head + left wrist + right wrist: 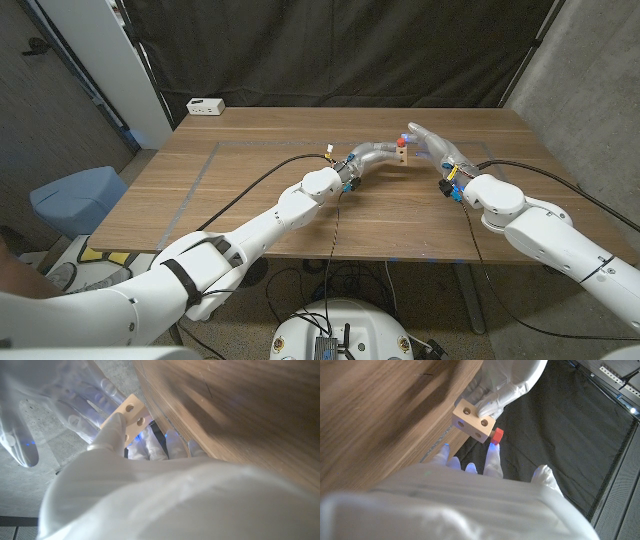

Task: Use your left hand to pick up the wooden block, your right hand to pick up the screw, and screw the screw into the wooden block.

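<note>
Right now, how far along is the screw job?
Done: left hand holds the wooden block off the table. In hand: the red-headed screw sits at the block's side, right hand fingertips at it, grip unclear. Left: driving it home; its depth can't be told.

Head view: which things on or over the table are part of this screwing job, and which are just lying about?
In the job:
- wooden block, gripped by the left hand
- red-headed screw, already in the block's end
- right hand, fingers spread by the screw

Lying about:
- white power strip at the table's far left corner
- blue seat left of the table
</note>
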Robot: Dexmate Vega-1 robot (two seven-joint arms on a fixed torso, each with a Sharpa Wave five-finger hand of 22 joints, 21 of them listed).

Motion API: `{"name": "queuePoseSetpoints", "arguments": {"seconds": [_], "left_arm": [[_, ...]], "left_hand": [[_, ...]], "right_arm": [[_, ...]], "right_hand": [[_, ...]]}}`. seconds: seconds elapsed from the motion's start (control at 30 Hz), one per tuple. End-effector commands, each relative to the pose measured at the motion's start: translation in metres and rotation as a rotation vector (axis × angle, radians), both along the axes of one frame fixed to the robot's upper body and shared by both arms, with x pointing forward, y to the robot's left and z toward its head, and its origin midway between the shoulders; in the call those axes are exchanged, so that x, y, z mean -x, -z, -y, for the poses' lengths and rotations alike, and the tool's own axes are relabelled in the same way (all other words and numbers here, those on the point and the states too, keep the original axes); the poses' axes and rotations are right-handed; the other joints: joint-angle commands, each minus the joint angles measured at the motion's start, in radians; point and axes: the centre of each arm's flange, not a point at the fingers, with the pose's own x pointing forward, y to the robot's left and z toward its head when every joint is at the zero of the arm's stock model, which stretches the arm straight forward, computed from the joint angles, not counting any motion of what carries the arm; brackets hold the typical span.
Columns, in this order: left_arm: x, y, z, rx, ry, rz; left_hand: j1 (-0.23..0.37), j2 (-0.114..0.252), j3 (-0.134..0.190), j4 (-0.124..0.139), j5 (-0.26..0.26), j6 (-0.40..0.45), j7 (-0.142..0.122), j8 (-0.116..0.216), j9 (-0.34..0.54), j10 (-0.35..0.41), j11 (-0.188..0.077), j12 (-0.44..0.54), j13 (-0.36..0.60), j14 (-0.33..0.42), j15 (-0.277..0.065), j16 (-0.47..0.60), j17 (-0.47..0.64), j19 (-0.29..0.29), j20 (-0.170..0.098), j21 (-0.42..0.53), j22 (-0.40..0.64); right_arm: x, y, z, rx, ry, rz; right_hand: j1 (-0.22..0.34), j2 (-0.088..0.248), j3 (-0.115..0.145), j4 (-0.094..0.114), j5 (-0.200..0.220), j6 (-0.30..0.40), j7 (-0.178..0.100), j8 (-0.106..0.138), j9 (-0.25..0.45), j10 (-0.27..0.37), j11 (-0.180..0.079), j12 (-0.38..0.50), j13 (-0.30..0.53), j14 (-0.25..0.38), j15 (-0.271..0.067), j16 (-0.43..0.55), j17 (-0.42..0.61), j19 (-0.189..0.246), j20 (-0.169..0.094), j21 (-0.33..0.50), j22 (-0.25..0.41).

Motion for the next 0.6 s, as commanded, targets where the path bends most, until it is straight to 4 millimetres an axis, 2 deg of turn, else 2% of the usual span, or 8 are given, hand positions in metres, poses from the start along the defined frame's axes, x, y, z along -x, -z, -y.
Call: {"name": "queuePoseSetpoints", "arguments": {"seconds": [0.03,0.6], "left_arm": [[-0.0004,-0.0004,0.0002,-0.003,0.001,-0.001],[0.0002,0.0009,-0.0008,0.0,0.003,-0.003]], "left_hand": [[-0.06,0.074,0.093,0.087,0.007,0.087,0.075,0.01,0.001,0.008,-0.004,0.004,0.004,0.002,0.004,0.004,0.002,0.006,0.0,0.002,0.006],[-0.061,0.074,0.093,0.087,0.007,0.088,0.076,0.011,0.001,0.009,-0.005,0.004,0.004,0.002,0.003,0.004,0.002,0.006,-0.001,0.002,0.006]], "right_arm": [[0.0002,-0.0018,-0.0016,0.02,-0.007,-0.008],[0.0048,0.0023,-0.0009,0.009,0.006,-0.009]], "right_hand": [[-0.008,0.003,0.001,0.006,0.005,0.017,0.002,0.007,0.003,-0.074,0.009,0.009,0.001,-0.102,-0.002,0.005,0.001,-0.002,0.004,0.006,0.006],[-0.006,0.006,0.005,0.004,0.008,0.055,0.004,0.016,0.003,-0.051,-0.005,0.017,0.001,-0.092,-0.003,0.011,-0.002,-0.001,0.007,0.009,0.006]]}}
